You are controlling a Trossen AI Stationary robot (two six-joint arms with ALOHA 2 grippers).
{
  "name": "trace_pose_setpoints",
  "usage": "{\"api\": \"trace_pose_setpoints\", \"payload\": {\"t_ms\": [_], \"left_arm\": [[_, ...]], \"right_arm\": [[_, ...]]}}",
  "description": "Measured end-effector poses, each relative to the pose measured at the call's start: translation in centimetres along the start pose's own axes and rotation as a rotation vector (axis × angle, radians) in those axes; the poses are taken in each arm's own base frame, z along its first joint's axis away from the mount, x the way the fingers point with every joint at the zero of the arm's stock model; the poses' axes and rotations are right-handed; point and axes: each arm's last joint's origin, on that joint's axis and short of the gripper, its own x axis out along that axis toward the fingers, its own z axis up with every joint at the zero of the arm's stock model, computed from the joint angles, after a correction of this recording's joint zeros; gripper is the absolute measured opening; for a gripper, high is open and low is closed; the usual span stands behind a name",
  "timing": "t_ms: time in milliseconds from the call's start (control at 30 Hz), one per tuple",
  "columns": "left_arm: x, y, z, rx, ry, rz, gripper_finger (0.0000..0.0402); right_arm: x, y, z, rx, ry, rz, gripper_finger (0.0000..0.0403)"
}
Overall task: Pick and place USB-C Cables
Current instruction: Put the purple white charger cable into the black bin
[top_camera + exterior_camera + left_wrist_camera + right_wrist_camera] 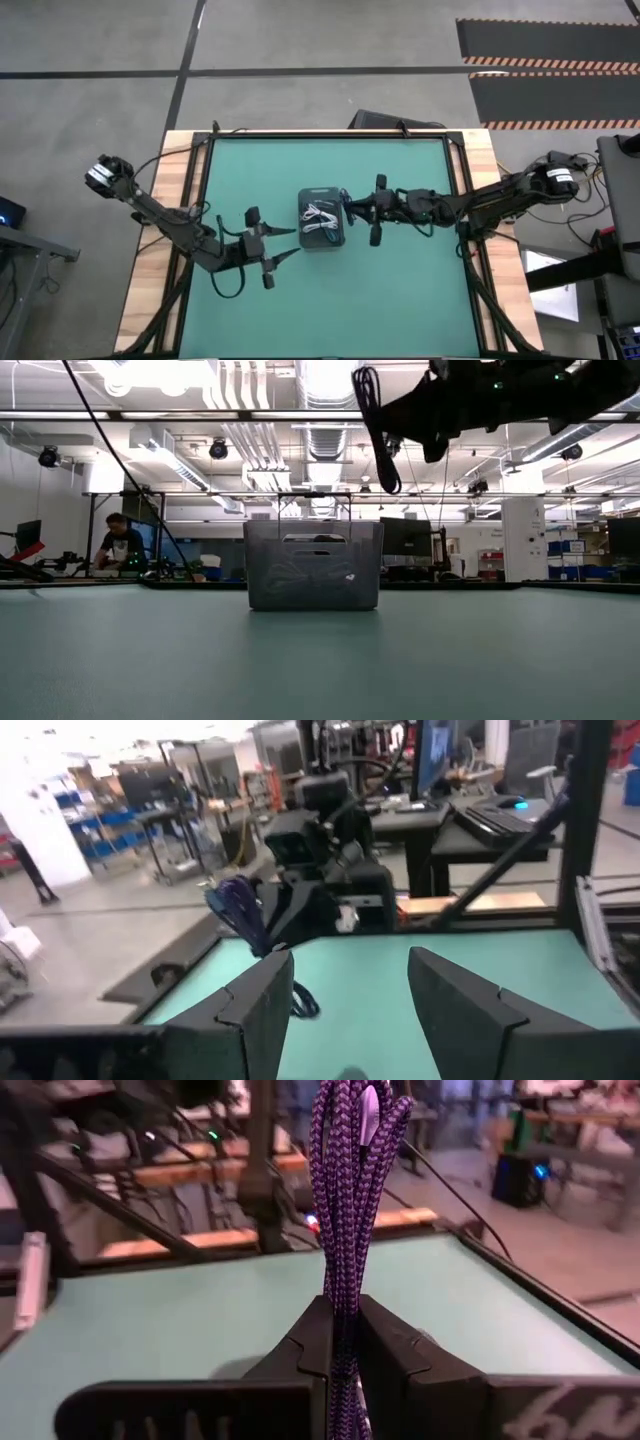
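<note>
Right gripper (pixel 343 1342) pinching purple cable (pixel 350 1190) beside tray (pixel 323 218); centre over tray before releasing. Left gripper (pixel 350 995) spread, waiting.

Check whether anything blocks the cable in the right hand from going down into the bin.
Nothing visible does. The right hand holds the purple braided cable up beside the open-topped bin, which holds white and dark cables. The left hand waits apart.

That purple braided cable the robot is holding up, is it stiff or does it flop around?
Probably floppy: in the low view the purple cable hangs in a loose loop from the right gripper. It looks light, since a narrow pinch holds the whole bundle. The braided cover likely resists slipping, though the strands could sway when moved toward the tray.
</note>
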Motion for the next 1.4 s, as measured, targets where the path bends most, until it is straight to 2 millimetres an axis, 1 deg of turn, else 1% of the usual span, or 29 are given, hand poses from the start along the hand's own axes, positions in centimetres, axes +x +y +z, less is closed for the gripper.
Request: {"api": "trace_pose_setpoints", "payload": {"t_ms": [133, 300, 500, 700, 867, 1067, 1200, 1300, 1400], "left_arm": [[1.3, -0.3, -0.4, 0.025, -0.035, 0.036, 0.0183], [3.3, 0.0, -1.3, 0.001, -0.052, 0.080, 0.0183], [5.9, 0.3, -1.9, -0.036, -0.116, 0.014, 0.0183], [7.9, 0.7, -2.6, -0.050, -0.138, 0.040, 0.0183], [9.6, 1.2, -3.2, -0.084, -0.138, 0.009, 0.0183], [11.3, 2.3, -3.6, -0.111, -0.145, -0.017, 0.0183], [12.3, 2.9, -3.7, -0.144, -0.149, -0.072, 0.0183], [12.9, 3.0, -3.7, -0.145, -0.160, -0.104, 0.0183], [13.4, 3.1, -3.7, -0.142, -0.155, -0.100, 0.0183]], "right_arm": [[-0.4, 0.4, -0.1, -0.019, -0.050, 0.024, 0.0020], [-0.7, 1.2, -0.2, -0.066, -0.062, 0.077, 0.0020], [-0.8, 1.9, 0.2, -0.110, -0.092, 0.101, 0.0020], [-0.8, 2.0, 0.3, -0.129, -0.103, 0.128, 0.0020], [-0.8, 2.1, 0.3, -0.131, -0.109, 0.145, 0.0020], [-0.9, 2.3, 0.4, -0.131, -0.113, 0.159, 0.0020], [-0.9, 2.3, 0.4, -0.131, -0.113, 0.159, 0.0020], [-0.9, 2.3, 0.4, -0.131, -0.113, 0.159, 0.0020], [-0.9, 2.3, 0.4, -0.131, -0.113, 0.159, 0.0020]]}}
